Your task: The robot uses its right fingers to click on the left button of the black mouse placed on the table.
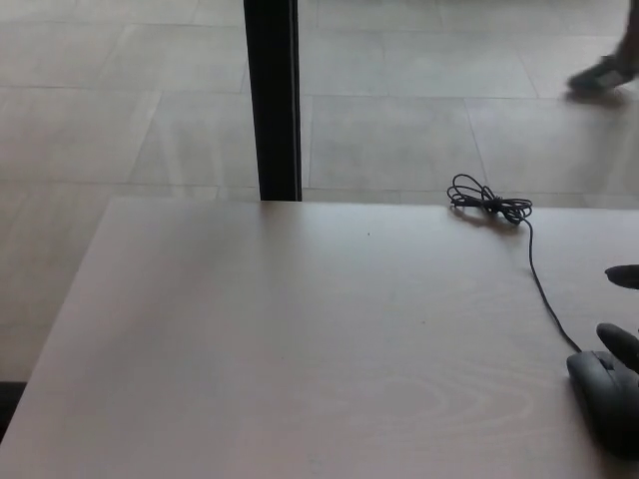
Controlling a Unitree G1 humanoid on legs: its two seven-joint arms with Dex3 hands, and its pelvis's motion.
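Pale wood table [300, 349] over a grey tiled floor, with a black post [272, 100] behind its far edge and a person's shoe [602, 74] at top right. We are seeing the black mouse [605, 397] at the table's near right corner, partly cut by the frame. Its cable [544, 289] is running back to a bundled coil [487, 205]. Right hand [621, 319] is showing only as two dark fingertips at the right edge, just beside the mouse; we cannot tell its spread. Left hand is out of view. We are judging the mouse light, rigid and smooth-shelled, likely to skate. No grasp needed: press straight down on the front-left key beside the wheel.
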